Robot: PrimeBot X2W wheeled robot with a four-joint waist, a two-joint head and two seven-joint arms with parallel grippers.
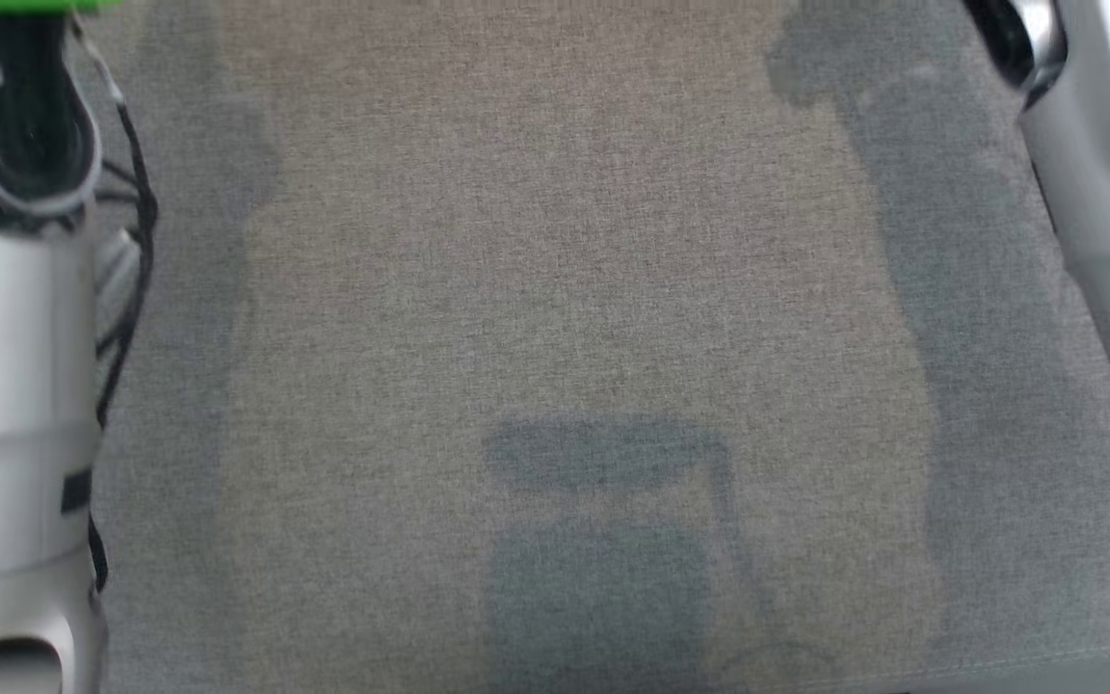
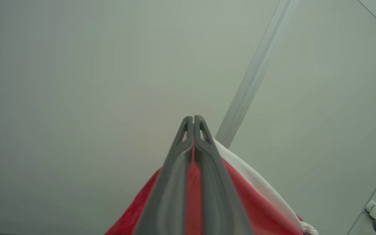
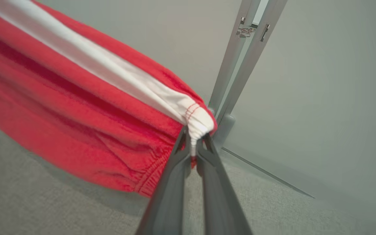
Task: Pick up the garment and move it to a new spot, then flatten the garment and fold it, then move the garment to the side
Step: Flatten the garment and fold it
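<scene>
Soft, light red-and-white fleece garment (image 3: 77, 107), held in the air.
My left gripper (image 2: 193, 120) and right gripper (image 3: 193, 140) each pinched it; the elastic hem (image 3: 148, 178) seemed the firmest hold.

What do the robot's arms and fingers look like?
Its left arm and right arm are smooth, rounded, shiny silver shells with black joints. Thin black cables run along the left one. The left gripper and right gripper each have two long, dark grey fingers that taper to a tip, with small slots cut near the ends.
</scene>
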